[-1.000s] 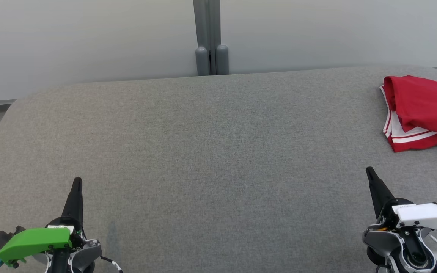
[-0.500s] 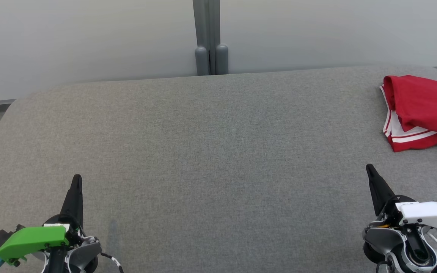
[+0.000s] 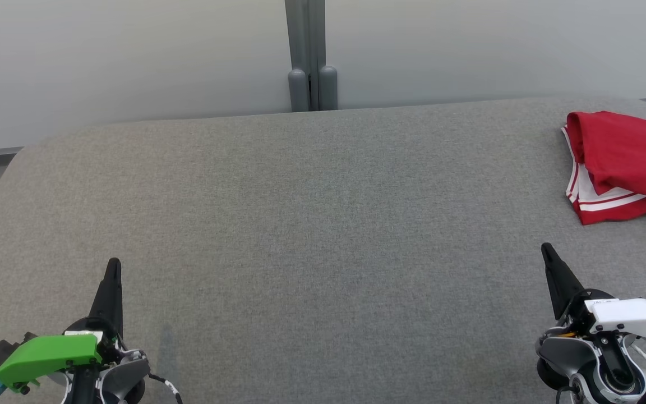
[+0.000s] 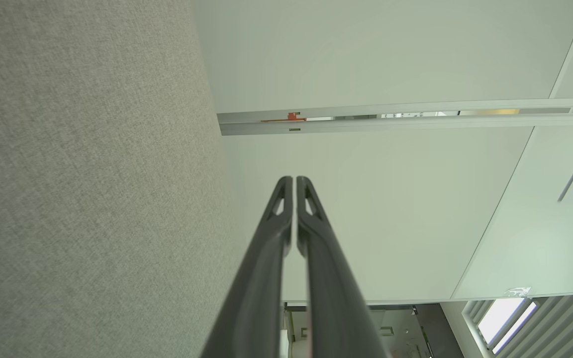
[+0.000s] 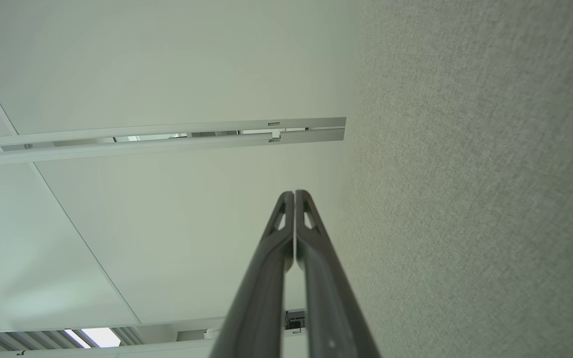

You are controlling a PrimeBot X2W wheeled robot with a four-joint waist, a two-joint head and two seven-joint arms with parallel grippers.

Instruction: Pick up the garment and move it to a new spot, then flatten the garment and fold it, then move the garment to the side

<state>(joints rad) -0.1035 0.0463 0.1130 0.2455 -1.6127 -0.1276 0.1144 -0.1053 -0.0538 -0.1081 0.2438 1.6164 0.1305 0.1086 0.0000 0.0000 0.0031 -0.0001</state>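
A red garment (image 3: 626, 163) with white stripes along its hem lies folded at the far right of the grey padded table (image 3: 323, 235), partly cut off by the head view's right edge. My left gripper (image 3: 113, 265) hovers at the lower left, shut and empty, far from the garment. At the lower right my right gripper (image 3: 546, 250) is also shut and empty, a short way in front of the garment's near hem. In the left wrist view my left gripper (image 4: 294, 179) has its fingers pressed together; in the right wrist view my right gripper (image 5: 294, 193) looks the same.
A pale partition wall with a grey post (image 3: 312, 56) stands behind the table's far edge. The table's corners are rounded at the left (image 3: 14, 163). The wrist views look along the table cloth toward the white wall panels and ceiling.
Both grippers shifted very slightly up the head view in the first half second, then held still. The garment has not moved.
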